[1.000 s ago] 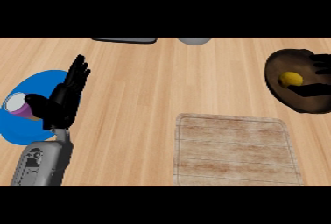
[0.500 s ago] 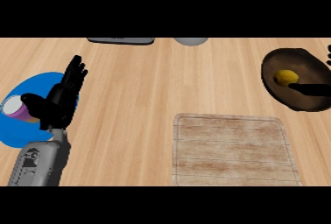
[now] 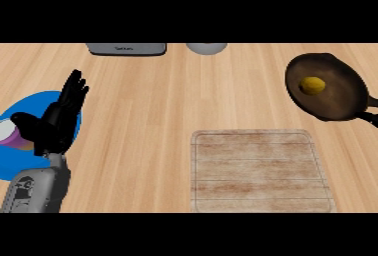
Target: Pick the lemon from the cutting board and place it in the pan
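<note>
A: What is sitting on the table (image 3: 155, 110) right now?

B: One lemon (image 3: 312, 85) is lying inside one pan (image 3: 336, 100) near the right edge. One cutting board (image 3: 258, 170) is resting toward the near edge, with nothing on it. One blue plate (image 3: 22, 165) is carrying a purple object (image 3: 13, 137) at the left edge.

A: And the robot hand?

B: One left robot hand (image 3: 55, 122) is showing over the plate, fingers straight and released. Versus the earlier frame, the pan is sitting farther left in view.
</note>
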Tool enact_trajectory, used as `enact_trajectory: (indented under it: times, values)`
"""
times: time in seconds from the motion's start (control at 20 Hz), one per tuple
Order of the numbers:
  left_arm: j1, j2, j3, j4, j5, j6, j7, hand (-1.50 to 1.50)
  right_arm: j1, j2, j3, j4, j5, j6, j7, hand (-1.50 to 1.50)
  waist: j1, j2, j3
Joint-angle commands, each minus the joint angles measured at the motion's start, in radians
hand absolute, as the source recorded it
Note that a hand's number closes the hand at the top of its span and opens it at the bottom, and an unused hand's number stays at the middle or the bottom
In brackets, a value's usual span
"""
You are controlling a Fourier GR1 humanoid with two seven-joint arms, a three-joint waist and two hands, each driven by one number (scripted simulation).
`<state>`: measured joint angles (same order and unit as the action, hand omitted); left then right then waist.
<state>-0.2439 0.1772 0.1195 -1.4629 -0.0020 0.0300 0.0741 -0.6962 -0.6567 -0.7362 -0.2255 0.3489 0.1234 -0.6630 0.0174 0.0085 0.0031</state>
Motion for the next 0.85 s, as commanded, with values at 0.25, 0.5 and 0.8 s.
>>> enact_trajectory:
  times: [0.25,0.5,0.8]
  values:
    - [0.055,0.031,0.036,-0.034,0.01,-0.006,0.022,0.0,0.249,-0.044,0.001,-0.131,-0.097,0.285,-0.117,-1.5,-0.046,-0.021,-0.006]
    - [0.087,0.009,0.012,-0.075,0.005,-0.008,0.02,0.0,0.36,-0.023,0.0,-0.343,-0.189,0.348,-0.015,-1.5,-0.039,-0.019,-0.006]
    - [0.023,0.004,0.009,-0.05,-0.018,0.018,0.046,0.0,0.511,0.06,0.015,-0.715,-0.275,0.336,0.198,-1.5,-0.034,-0.014,-0.005]
